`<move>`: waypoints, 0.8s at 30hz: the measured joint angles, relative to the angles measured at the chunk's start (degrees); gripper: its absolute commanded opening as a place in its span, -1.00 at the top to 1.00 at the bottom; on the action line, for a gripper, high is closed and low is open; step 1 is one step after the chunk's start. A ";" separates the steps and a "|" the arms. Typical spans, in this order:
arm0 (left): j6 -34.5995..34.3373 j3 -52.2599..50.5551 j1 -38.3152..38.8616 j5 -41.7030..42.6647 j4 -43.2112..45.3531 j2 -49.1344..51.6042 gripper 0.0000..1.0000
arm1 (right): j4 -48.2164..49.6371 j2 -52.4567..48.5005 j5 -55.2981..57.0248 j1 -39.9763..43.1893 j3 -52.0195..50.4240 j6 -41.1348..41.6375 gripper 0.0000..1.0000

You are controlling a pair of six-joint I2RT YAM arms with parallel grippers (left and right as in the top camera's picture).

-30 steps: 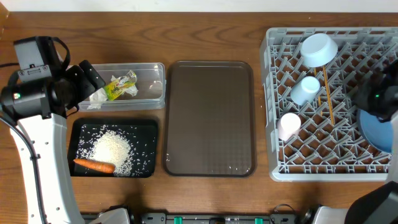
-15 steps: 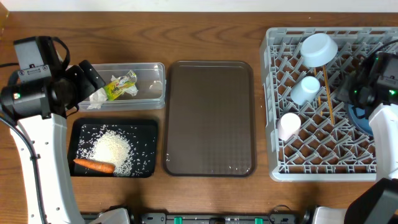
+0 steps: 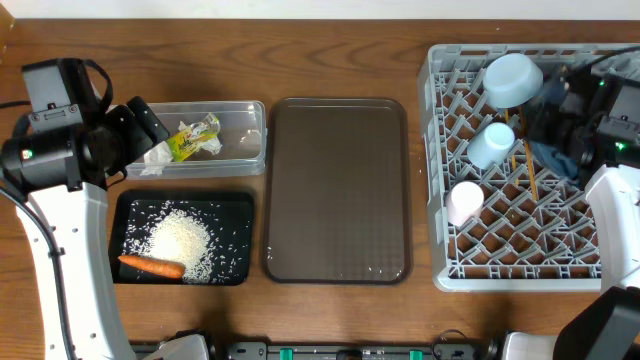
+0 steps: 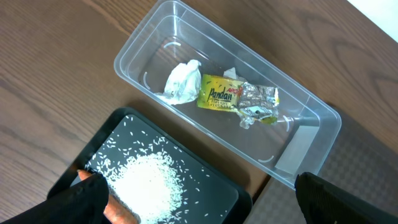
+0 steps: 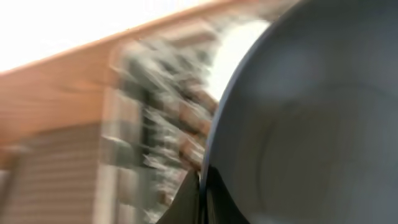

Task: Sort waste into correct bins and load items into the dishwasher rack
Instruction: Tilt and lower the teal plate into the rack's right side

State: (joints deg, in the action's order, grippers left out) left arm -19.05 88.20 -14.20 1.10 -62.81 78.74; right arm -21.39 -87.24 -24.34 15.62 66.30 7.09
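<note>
- The clear plastic tub at the far left of the counter holds 2 pieces of waste: a crumpled white tissue and a yellow-green snack wrapper, lying against each other.
- The shallow black tray sits just in front of the tub. It holds a heap of white rice grains with loose grains scattered around, and a thin orange carrot lies at the near edge, touching the heap.
- A dark brown serving tray lies between these 2 bins and the rack.
- The grey dishwasher rack on the right holds a white/light-blue bowl at its far side. In front of that are a light-blue cup and a pale pink cup.
- 2 wooden chopsticks lie just right of the cups.
- The large round blue plate is tilted on edge over the rack, right of the chopsticks.
- The right jaws are together, clamped on the plate's rim. The right wrist view is blurred, but the plate fills its right side, with the rim running down into the jaws.
- The left jaws stand wide apart above the tub and black tray, gripping nothing. The tissue and wrapper lie ahead of them, not between them.
</note>
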 measured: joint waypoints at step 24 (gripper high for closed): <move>0.00 0.00 0.00 0.00 0.00 0.00 -0.96 | 22.45 1.92 -55.87 7.80 -2.14 14.25 0.97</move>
State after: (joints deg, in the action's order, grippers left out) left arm -19.05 88.20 -14.20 1.10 -62.81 78.74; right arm 1.06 -85.32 -80.20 23.42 64.16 21.34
